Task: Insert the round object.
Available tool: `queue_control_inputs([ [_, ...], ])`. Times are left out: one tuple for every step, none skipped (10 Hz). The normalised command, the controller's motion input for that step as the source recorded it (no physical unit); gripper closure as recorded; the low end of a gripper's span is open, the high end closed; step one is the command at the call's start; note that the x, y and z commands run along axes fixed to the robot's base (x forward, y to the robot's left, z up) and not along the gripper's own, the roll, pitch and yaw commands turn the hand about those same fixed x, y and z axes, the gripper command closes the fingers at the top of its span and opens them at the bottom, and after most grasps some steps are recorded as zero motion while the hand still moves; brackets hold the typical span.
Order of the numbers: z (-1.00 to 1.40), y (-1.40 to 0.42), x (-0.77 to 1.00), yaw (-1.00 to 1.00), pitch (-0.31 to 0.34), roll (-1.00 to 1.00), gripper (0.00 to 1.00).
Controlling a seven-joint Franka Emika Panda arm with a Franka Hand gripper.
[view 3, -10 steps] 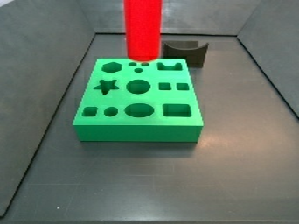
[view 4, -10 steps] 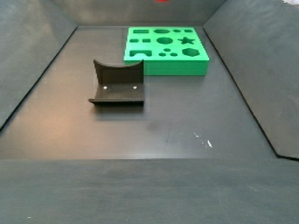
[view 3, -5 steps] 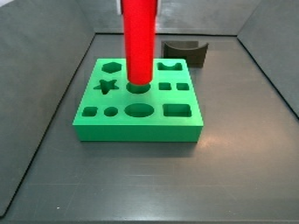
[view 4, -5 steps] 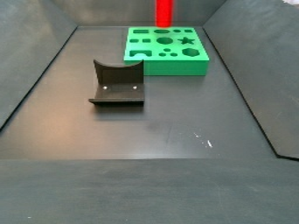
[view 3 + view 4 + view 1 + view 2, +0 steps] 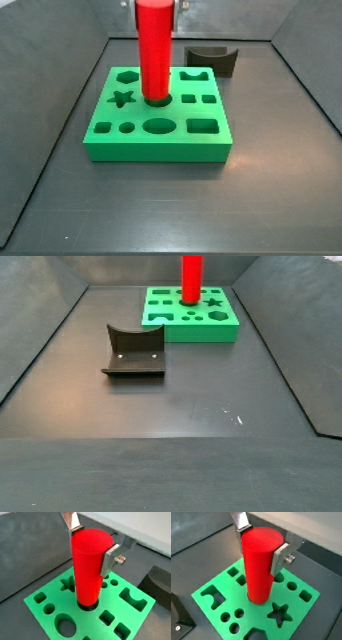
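The gripper hangs above the middle of the green block, and its silver fingers are closed against the two sides of the round object near its top end. The red cylinder stands upright directly below the gripper, held by its upper part, with its flat round end showing between the finger plates in both wrist views.

Its lower end is still just above the round hole at the centre of the block, slightly off it: in one wrist view a dark crescent of the hole shows below the foot of the cylinder, in the other only a thin sliver, and in a side view the round object ends just over that middle hole. All of its length is clearly above the block, so the insertion has not begun.

What is left, by my judgement, is to line it up with the hole, press it straight down until it seats, then let go and lift clear.

Off to one side of the gripper, close beside the block, the fixture stands on the table, holding nothing.
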Motion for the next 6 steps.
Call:
queue_control_inputs([
  [-0.17, 0.09, 0.00, -0.10, -0.077, -0.22, 1.00],
  [-0.11, 0.00, 0.00, -0.04, -0.099, -0.28, 1.00],
  [-0.04, 0.00, 0.00, 0.00, -0.114, -0.28, 1.00],
  [-0.05, 0.00, 0.09, 0.00, -0.100, -0.27, 1.00],
  [-0.17, 0.00, 0.18, 0.00, -0.063, -0.19, 1.00],
  [-0.26, 0.08, 0.14, -0.07, 0.000, -0.05, 1.00],
])
